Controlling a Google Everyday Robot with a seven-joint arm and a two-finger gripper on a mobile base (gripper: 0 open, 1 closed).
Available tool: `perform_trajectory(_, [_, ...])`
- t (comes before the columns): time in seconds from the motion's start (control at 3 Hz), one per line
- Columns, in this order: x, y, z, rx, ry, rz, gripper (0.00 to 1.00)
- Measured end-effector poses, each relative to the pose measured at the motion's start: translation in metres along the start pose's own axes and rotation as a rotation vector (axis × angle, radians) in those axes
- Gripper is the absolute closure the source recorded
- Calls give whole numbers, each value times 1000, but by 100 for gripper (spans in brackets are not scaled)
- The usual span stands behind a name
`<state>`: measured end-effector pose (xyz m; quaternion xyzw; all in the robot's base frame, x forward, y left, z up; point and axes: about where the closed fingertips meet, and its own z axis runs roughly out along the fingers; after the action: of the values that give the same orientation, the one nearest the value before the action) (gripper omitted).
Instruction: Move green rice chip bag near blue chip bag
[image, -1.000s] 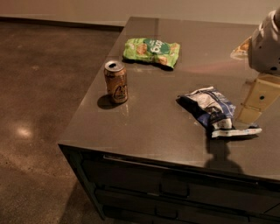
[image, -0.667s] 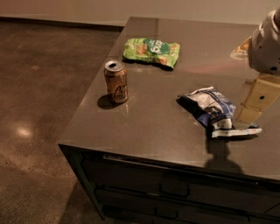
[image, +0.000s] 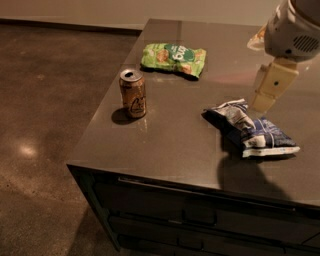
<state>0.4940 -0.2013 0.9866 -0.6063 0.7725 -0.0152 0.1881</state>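
Observation:
The green rice chip bag (image: 173, 59) lies flat at the far side of the dark tabletop (image: 170, 145). The blue chip bag (image: 250, 129) lies at the right, nearer the front edge, with its pale sealed end pointing right. My gripper (image: 265, 97) hangs from the white arm (image: 292, 30) at the top right, just above the blue bag's far end. It is well to the right of the green bag and holds nothing that I can see.
An opened brown drink can (image: 133, 93) stands upright near the table's left edge, in front of the green bag. One of my gripper's tan fingers (image: 256, 37) shows partly behind the arm. Drawers (image: 200, 215) run below the tabletop. The floor (image: 45, 125) lies to the left.
My arm and gripper have moved a little to the left, towards the far side of the table. The bags and the can have not moved.

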Motion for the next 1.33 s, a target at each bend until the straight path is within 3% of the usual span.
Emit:
perform_trajectory(0.33, [-11,-46,15,-16,-32,-30,0])
perform_trajectory(1.0, [-39,-128,102,-135,-95,-95,0])
perform_trajectory(1.33, [-67,-164,141,-136,-185,-88,0])
